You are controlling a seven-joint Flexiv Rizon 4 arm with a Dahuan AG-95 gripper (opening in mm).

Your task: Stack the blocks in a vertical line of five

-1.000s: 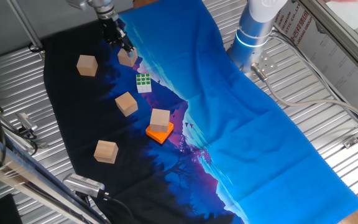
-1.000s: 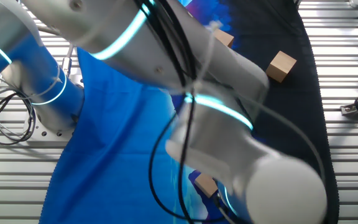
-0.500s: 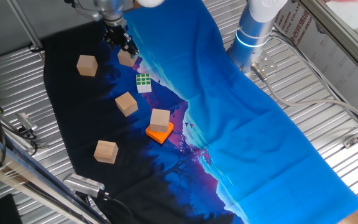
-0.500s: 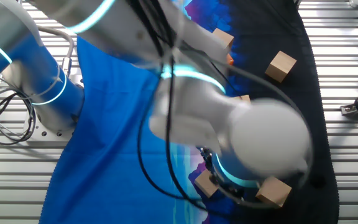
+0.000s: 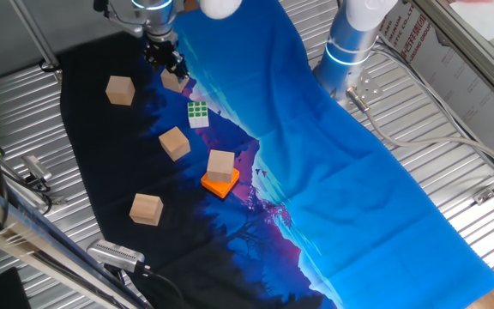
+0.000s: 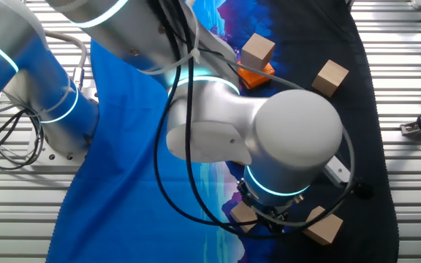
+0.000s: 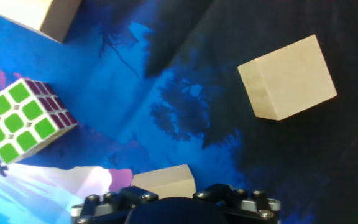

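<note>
While the arm has swung its wrist round over the last second, the claw point(image 5: 166, 65) has stayed low over the far block point(image 5: 174, 81) at the back of the cloth point(image 5: 333, 189), and that block has not moved on the desk point(image 5: 436, 137). In the hand view the same block point(image 7: 164, 182) sits right at the base of the claw body, half cut off by the bottom edge; the fingertips themselves do not show there, so I cannot tell whether the claw is clenched on it or merely straddling it. From one fixed view the dark fingers appear to touch or bracket the block's upper edge, but the gap is too small to read.

Nothing is stacked block on block yet. One block point(image 5: 220, 165) rests on the flat orange square point(image 5: 219, 181), which looks like the likely base for the column. Three others lie loose on the dark part of the cloth: one to the left point(image 5: 120, 89), one in the middle point(image 5: 174, 142), one nearest the front point(image 5: 145, 209). The green-and-white puzzle cube point(image 5: 198, 114) sits just beside the claw's block and close to any path toward the orange square.

My reading is that the wrist turn is an alignment to the block's faces before the pick, so the task is at its first grasp.
</note>
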